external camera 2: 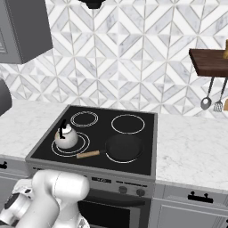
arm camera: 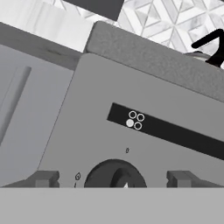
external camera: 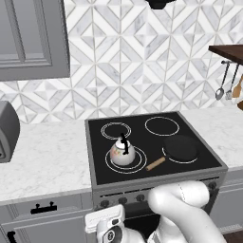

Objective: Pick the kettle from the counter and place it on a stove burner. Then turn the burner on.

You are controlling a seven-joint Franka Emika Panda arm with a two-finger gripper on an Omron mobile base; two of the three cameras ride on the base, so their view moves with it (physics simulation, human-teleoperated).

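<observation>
On the stove burner (external camera: pixel 126 163) at the cooktop's front left the kettle (external camera: pixel 122 153) already sits, so the gripper (arm camera: pixel 113 179), jaws wide and empty, faces what looks like that burner's knob (arm camera: pixel 114 174).

The kettle (external camera: pixel 122 153) is white with a faint coloured pattern, its handle and lid knob black. Under it, the stove burner (external camera: pixel 138 163) shows as two white rings on the black glass cooktop (external camera: pixel 142 135). At 3 o'clock from the kettle lies a black pan (external camera: pixel 180 148) with a tan wooden handle. The counter (external camera: pixel 47 159) is white marble with grey veins; the backsplash (external camera: pixel 142 61) has grey-and-white diamonds.
</observation>
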